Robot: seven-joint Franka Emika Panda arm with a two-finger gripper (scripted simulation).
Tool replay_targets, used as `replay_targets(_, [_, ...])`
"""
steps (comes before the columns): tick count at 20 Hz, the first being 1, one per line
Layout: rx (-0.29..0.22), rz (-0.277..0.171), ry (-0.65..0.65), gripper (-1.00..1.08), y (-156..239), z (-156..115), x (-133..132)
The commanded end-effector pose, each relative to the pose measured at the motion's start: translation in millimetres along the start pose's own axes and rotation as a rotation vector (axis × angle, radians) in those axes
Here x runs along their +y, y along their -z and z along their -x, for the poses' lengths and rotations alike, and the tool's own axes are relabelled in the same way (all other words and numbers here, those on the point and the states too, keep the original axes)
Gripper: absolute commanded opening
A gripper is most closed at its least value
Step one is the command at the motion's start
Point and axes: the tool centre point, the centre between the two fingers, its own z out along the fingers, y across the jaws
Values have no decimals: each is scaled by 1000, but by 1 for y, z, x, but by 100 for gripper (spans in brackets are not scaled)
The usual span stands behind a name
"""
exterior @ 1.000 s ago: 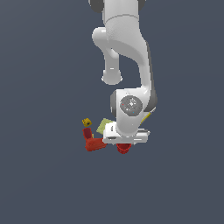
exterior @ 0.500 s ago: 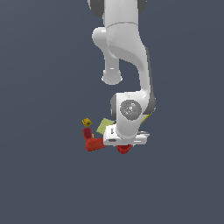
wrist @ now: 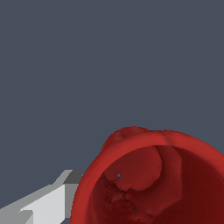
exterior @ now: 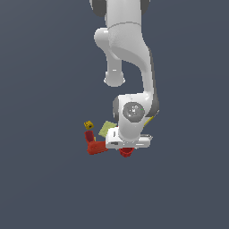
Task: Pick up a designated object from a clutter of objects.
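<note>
The designated object, a small red cup (exterior: 126, 152), stands at the clutter's edge on the exterior view's right, directly under my hand. My gripper (exterior: 127, 147) reaches down onto it and hides its upper part. In the wrist view's lower right is the cup (wrist: 148, 183), seen from above with its hollow inside showing. One grey-white finger (wrist: 48, 203) stands just outside its rim; the other finger is hidden. The jaws stand apart, astride the cup. The clutter of objects (exterior: 96, 138) lies to the exterior view's left of the cup.
A red bottle-like thing (exterior: 95, 146) lies beside the cup on the exterior view's left. Behind it are a tiny yellow cube (exterior: 89, 125) and a pale green pad (exterior: 106, 129). A yellow edge (exterior: 149, 120) peeks out behind the wrist.
The hand has sunk slightly onto the red cup over the last second. The cup and the other items have not moved.
</note>
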Motion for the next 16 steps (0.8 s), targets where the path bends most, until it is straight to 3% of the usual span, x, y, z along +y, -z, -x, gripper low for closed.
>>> replay_targets(1, [2,0,0,-100,3,0,2])
replay_targets(9, [2,0,0,-100,33,9,25])
replay_targets(16, [1,-1,-1,-100,85,24,66])
